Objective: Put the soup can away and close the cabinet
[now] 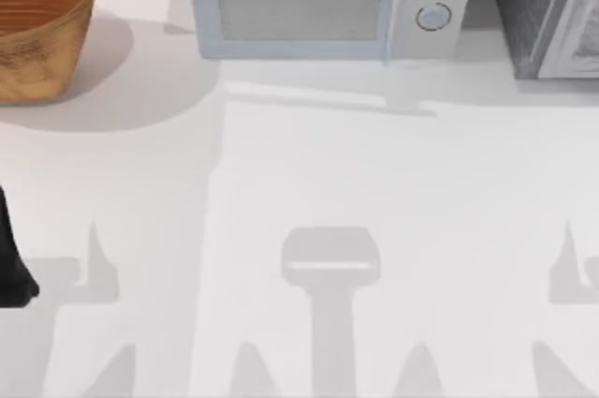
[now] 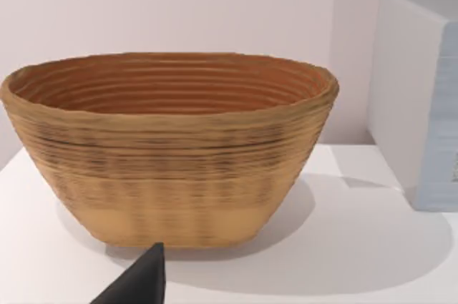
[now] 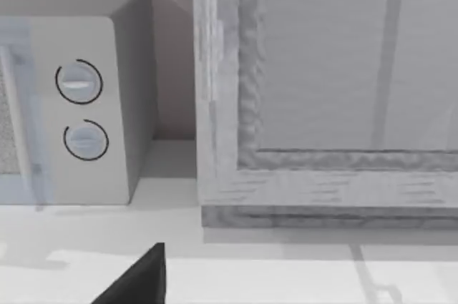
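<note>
Cabinet (image 1: 547,14) just right of the microwave (image 1: 323,0), woven basket (image 1: 37,23) well left of it. Claw states: cannot tell.

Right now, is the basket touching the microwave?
Apart. The top view shows bare white table between the basket at the left and the microwave; the left wrist view shows the same gap.
</note>
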Tool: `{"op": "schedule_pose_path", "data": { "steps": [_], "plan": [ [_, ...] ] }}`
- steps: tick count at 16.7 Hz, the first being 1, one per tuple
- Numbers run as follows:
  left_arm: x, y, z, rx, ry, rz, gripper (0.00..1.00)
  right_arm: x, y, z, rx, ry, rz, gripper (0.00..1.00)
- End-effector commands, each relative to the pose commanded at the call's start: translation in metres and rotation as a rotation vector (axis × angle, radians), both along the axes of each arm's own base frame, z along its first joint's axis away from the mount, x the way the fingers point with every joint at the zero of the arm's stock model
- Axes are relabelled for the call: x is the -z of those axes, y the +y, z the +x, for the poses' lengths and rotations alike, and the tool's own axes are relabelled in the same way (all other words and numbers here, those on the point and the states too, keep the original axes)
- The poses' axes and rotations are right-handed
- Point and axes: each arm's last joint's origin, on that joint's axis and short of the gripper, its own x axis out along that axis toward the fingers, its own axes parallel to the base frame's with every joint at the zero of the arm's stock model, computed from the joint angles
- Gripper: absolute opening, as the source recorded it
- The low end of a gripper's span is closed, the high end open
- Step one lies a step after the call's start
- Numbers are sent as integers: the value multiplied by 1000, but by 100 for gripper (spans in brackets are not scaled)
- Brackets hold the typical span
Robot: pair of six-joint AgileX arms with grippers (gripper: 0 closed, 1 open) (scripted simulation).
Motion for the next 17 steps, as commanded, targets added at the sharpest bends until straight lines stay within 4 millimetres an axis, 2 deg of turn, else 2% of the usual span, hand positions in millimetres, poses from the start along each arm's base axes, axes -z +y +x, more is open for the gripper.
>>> {"op": "schedule_pose_path", "data": {
  "steps": [7, 10, 14, 17],
  "plan": [
    [0, 0, 0, 0, 0, 0, 100, 3, 0, 0, -2, 4, 0, 100],
    [0, 0, 0, 0, 0, 0, 100, -10, -4, 2, 2, -29, -6, 100],
    [0, 0, 0, 0, 0, 0, 100, -24, -21, 17, 2, -36, -17, 100],
    [0, 0, 0, 0, 0, 0, 100, -28, -45, 36, 0, 2, -5, 100]
  ]
}}
